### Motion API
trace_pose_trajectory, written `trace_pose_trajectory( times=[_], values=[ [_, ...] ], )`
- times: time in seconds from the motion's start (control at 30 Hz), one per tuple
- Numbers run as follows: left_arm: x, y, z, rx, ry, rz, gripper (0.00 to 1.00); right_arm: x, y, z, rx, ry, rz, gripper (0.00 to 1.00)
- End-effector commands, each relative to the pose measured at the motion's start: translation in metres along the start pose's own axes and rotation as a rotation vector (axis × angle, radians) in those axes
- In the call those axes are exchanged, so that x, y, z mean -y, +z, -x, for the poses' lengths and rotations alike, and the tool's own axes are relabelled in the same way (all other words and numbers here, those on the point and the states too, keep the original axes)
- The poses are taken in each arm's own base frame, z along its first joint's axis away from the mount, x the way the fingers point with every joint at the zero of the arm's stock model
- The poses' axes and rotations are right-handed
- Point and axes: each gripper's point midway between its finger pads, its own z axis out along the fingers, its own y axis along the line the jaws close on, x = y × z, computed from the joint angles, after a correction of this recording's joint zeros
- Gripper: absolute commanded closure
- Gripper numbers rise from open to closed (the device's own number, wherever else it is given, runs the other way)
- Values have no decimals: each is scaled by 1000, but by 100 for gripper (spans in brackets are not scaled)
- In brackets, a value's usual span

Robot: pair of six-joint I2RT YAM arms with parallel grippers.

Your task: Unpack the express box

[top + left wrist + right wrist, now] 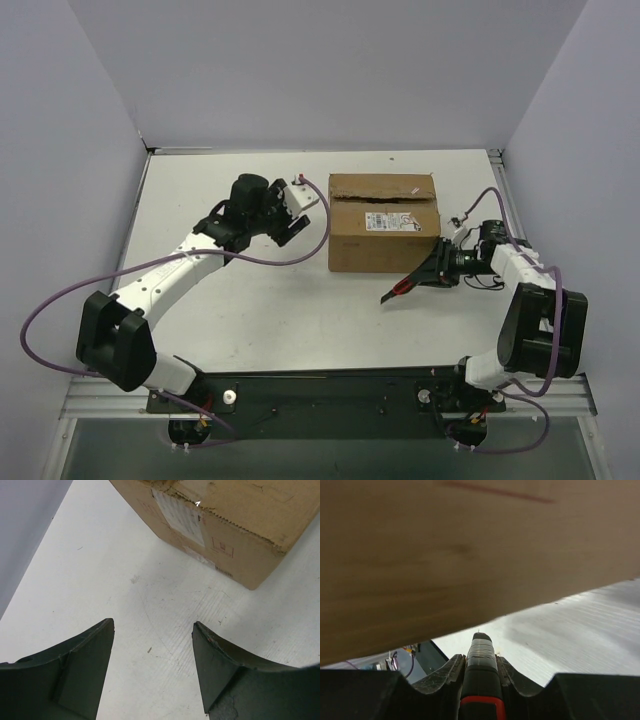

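The express box (383, 225) is a brown cardboard box with a white label (390, 221), standing at the back right of the table with its flaps down. My left gripper (303, 213) hovers just left of it, open and holding nothing. Seen from the left wrist, the left gripper (153, 627) hangs over bare table, with the box (240, 525) and its label (177, 515) ahead. My right gripper (440, 268) is at the box's front right corner, shut on a black and red cutter (400, 288). In the right wrist view the cutter (481, 665) points forward under the box's wall (445, 555).
The white table (250, 310) is walled by grey panels at the left, back and right. Purple cables (60, 300) loop off both arms. The dark mounting rail (320, 390) runs along the near edge.
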Motion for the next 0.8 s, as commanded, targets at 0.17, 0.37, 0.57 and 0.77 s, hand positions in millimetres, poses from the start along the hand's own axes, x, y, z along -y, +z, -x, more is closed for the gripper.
trace_pose_trajectory(
  times=[0.17,0.37,0.57,0.77],
  values=[
    [-13,1,0,-16,23,17,27,47,-11,14,42,128,-167,54],
    [-8,0,-7,-19,25,4,27,66,-32,24,35,88,-276,37],
    [-8,0,-12,-14,11,2,27,96,-79,44,55,-15,-543,29],
    [-10,-1,-9,20,-35,15,27,65,-102,78,190,-143,-585,28]
  ],
)
